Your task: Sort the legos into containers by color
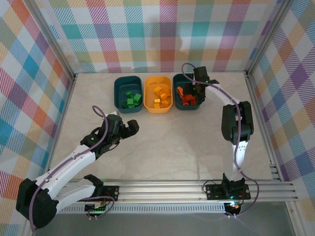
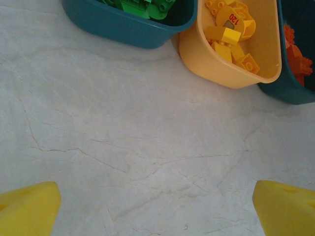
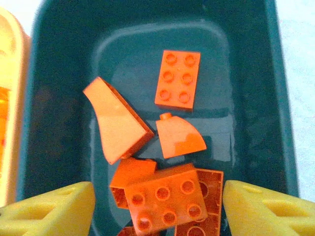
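Observation:
Three tubs stand in a row at the back. The left teal tub [image 1: 128, 93] holds green legos [image 1: 132, 100]. The yellow-orange tub [image 1: 157, 93] holds yellow legos [image 2: 227, 35]. The right teal tub [image 3: 275, 98] holds several orange-red legos [image 3: 165, 199]. My right gripper [image 3: 157, 206] hangs open over this tub, its yellow fingers [image 3: 268, 211] spread either side of the pile, nothing held; from above the right gripper [image 1: 196, 87] sits over the tub's middle. My left gripper [image 1: 129, 129] is open above bare table, in front of the green tub, with yellow fingers [image 2: 27, 209] wide apart.
The pale marbled table [image 1: 172, 142] spreads in front of the tubs. Checked cloth walls [image 1: 29, 73] and metal frame rails [image 1: 256, 103] close in the sides and back. An aluminium rail [image 1: 162, 189] with both arm bases runs along the near edge.

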Controlling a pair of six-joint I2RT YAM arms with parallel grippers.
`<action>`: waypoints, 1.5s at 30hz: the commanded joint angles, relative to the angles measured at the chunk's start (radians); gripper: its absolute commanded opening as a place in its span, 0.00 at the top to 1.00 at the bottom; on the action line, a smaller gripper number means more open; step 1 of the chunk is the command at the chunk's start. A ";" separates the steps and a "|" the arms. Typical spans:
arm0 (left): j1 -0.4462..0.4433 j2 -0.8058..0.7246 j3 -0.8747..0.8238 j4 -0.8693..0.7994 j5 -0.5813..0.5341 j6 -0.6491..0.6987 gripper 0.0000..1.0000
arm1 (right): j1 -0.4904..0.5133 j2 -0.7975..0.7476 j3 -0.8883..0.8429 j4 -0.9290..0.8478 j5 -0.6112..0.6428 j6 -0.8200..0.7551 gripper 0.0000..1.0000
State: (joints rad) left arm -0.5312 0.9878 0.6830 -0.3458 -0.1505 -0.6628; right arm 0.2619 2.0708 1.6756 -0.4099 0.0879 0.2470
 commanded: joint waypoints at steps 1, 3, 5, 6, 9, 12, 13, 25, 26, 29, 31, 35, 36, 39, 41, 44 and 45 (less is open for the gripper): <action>0.013 0.001 0.011 0.004 0.003 -0.004 0.00 | -0.001 -0.130 0.010 -0.016 -0.016 -0.011 0.30; 0.013 0.009 0.021 0.007 0.007 0.003 0.00 | -0.001 -0.207 -0.054 0.011 -0.015 0.004 0.30; 0.013 0.008 0.038 -0.006 -0.001 0.024 0.00 | 0.002 -0.326 -0.176 0.068 -0.035 0.045 0.29; 0.013 0.003 0.054 -0.022 -0.011 0.040 0.00 | 0.007 -0.392 -0.239 0.106 -0.053 0.059 0.28; 0.017 -0.036 0.180 -0.144 -0.048 0.084 0.00 | 0.069 -0.620 -0.416 0.189 -0.101 0.058 0.10; 0.017 -0.098 0.264 -0.154 -0.043 0.139 0.00 | 0.199 -0.820 -0.519 0.232 -0.053 -0.035 0.00; 0.016 -0.117 0.279 -0.145 -0.061 0.150 0.00 | 0.237 -0.874 -0.559 0.261 -0.029 -0.042 0.00; 0.000 -0.112 0.256 -0.078 -0.124 0.173 0.00 | 0.257 -1.110 -0.913 0.525 0.271 -0.004 0.00; 0.001 -0.105 0.232 -0.032 -0.110 0.209 0.00 | 0.254 -1.104 -0.940 0.582 0.271 -0.056 0.00; 0.000 -0.011 0.125 0.181 0.051 0.362 0.00 | 0.205 -1.011 -1.061 0.850 0.213 -0.272 0.00; 0.000 0.073 0.118 0.221 0.151 0.403 0.00 | 0.164 -0.961 -1.085 0.874 0.168 -0.280 0.00; 0.003 0.058 0.024 0.375 0.108 0.587 0.00 | 0.149 -0.958 -1.149 0.940 0.135 -0.328 0.00; 0.005 0.034 -0.006 0.421 0.043 0.612 0.00 | 0.144 -0.956 -1.156 0.945 0.130 -0.368 0.00; 0.038 -0.032 -0.113 0.576 -0.158 0.637 0.00 | 0.111 -0.953 -1.169 0.922 0.119 -0.398 0.00; 0.075 -0.031 -0.167 0.645 -0.250 0.630 0.00 | 0.079 -0.942 -1.201 0.957 0.110 -0.384 0.00; 0.148 0.041 -0.208 0.711 -0.291 0.630 0.00 | 0.046 -0.905 -1.245 1.020 0.091 -0.468 0.00; 0.171 0.068 -0.218 0.732 -0.312 0.618 0.00 | 0.040 -0.889 -1.248 1.019 0.095 -0.515 0.00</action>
State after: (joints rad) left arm -0.4088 1.0008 0.5026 0.2390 -0.3416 -0.0738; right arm 0.3218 1.1454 0.4599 0.5301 0.2119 -0.1497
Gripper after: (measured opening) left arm 0.999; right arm 0.996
